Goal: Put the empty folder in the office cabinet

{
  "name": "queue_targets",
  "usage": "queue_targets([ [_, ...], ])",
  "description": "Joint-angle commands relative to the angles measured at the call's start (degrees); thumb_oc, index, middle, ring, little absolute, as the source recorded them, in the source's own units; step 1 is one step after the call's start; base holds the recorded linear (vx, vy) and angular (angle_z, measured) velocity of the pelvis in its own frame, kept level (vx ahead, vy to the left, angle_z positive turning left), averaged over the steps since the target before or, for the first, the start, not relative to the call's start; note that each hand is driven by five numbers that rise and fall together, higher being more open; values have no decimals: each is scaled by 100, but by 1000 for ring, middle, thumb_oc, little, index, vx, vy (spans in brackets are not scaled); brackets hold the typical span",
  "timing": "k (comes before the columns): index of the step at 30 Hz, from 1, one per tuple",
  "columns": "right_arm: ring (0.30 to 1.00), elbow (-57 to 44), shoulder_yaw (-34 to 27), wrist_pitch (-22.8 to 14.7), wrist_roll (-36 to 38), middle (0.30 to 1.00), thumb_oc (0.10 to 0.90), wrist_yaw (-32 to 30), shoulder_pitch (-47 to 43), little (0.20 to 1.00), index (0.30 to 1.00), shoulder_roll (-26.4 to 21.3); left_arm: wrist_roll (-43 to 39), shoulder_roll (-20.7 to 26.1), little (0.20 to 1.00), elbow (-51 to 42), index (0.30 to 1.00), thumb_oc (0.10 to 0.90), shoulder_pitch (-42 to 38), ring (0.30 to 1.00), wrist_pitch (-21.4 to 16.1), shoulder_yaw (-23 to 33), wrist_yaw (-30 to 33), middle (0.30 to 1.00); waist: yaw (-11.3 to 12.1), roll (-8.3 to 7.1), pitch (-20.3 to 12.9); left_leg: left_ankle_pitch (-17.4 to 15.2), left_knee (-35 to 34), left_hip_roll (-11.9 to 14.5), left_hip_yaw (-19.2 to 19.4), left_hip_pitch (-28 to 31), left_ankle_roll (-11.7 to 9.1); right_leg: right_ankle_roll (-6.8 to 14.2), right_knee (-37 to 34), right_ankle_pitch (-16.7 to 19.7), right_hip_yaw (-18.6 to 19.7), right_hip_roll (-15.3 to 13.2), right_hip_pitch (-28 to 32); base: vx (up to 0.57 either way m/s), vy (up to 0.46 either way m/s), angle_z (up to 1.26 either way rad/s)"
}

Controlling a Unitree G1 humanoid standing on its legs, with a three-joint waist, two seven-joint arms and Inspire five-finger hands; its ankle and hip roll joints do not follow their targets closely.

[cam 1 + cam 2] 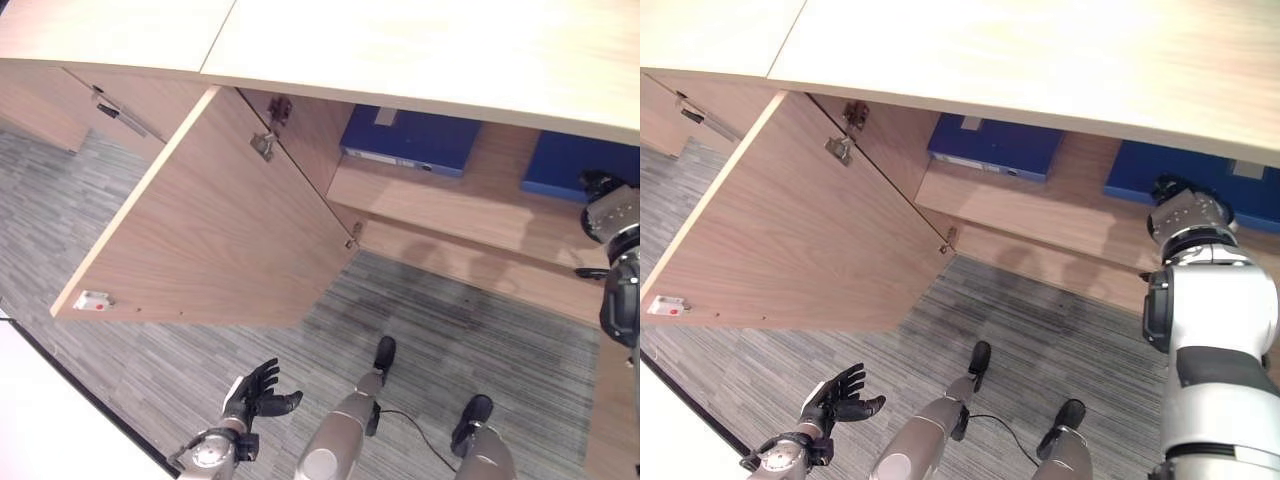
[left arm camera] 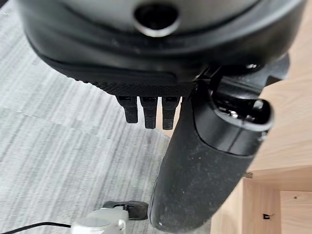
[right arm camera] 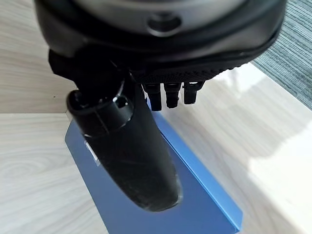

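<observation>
The office cabinet (image 1: 1040,60) stands open under its pale wooden top, its door (image 1: 215,225) swung wide to the robot's left over the grey carpet floor (image 1: 450,340). Inside, on the wooden shelf (image 1: 1040,215), two blue folders lie flat and well apart: one (image 1: 995,145) toward the left end near the door hinges (image 1: 843,148), the other blue folder (image 1: 1210,185) toward the right end.

The right robot hand (image 1: 1175,195) is inside the cabinet, just at the right-hand folder. In the right wrist view the right robot hand (image 3: 126,161) has its thumb lying over the folder's (image 3: 161,195) blue cover, and its fingers (image 3: 168,92) are nearly straight, with their short tips showing beyond the palm. They do not grip the folder; whether they rest on its far edge cannot be told (the thumb hides the contact).

The left robot hand (image 1: 255,392) hangs low over the carpet, well clear of the cabinet door, holding nothing; its fingers are loosely spread and slightly bent. In the left wrist view that left robot hand (image 2: 204,165) shows above the carpet, with a corner of wooden cabinet panel (image 2: 278,195) beside it.
</observation>
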Motion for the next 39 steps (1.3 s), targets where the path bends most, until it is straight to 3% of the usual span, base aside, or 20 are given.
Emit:
queue_targets([
  [1,900,-888,1157,-757,-646,900,800,673,-1165,900,900,-1057,129,201,900,-42,900,800,-177,900,-171,-154,-86,900,190,-133,-139,-1108,-8,510,-149,507,-629,594,-651,169,-17,-386,333,0,7,3],
  [12,900,-1054,1118,-882,-594,900,800,873,-933,900,900,-1047,122,239,900,-68,900,800,-228,900,-186,-90,-177,900,194,-148,-169,-1083,-33,520,-148,504,-644,616,-733,208,-21,-370,399,-1,1,2],
  [16,900,-1298,862,-1041,-306,900,800,966,-479,900,900,-884,88,200,900,52,900,800,-267,900,-169,37,-188,900,145,-246,-160,-1074,-28,572,-171,541,-665,615,-800,221,-52,-318,534,-3,-4,2],
  [20,900,-2193,279,-1513,155,900,800,1057,684,900,900,-171,54,90,900,281,900,800,-318,900,-141,222,-193,900,-54,-520,-145,-1060,-27,662,-174,698,-698,584,-990,272,-127,-179,852,0,-6,11],
  [22,900,-3107,67,-1778,206,900,800,1112,1428,900,900,390,72,4,900,465,900,800,-291,900,-118,384,-143,900,-191,-687,-156,-1070,-38,712,-168,828,-693,567,-1137,324,-148,-105,1060,48,-13,-6],
  [27,900,-5027,-442,-2218,-45,900,800,1410,3704,900,900,1529,192,-363,900,986,900,800,-136,900,-8,784,-103,900,-470,-992,-299,-1092,-94,795,-85,1243,-668,546,-1505,478,-238,9,1579,75,3,-11],
  [28,900,-5476,-611,-2278,-10,900,800,1542,4591,900,900,1951,287,-432,900,1154,900,800,-74,900,32,959,-108,900,-554,-1121,-413,-1129,-119,807,-43,1445,-679,555,-1749,557,-280,61,1858,81,3,9],
  [33,900,-6414,-719,-2213,-241,900,800,1733,6143,900,900,2530,513,-482,900,1509,900,800,113,900,95,1495,-87,900,-651,-1350,-795,-1270,-142,799,49,1870,-693,573,-2295,735,-309,126,2416,116,0,0],
  [39,900,-7445,-635,-2012,-557,900,800,2117,7434,900,900,2757,901,-480,900,2142,900,800,240,900,134,2042,-71,900,-795,-1507,-1090,-1441,-142,839,183,2365,-666,554,-2355,700,-225,148,2818,86,15,-6],
])
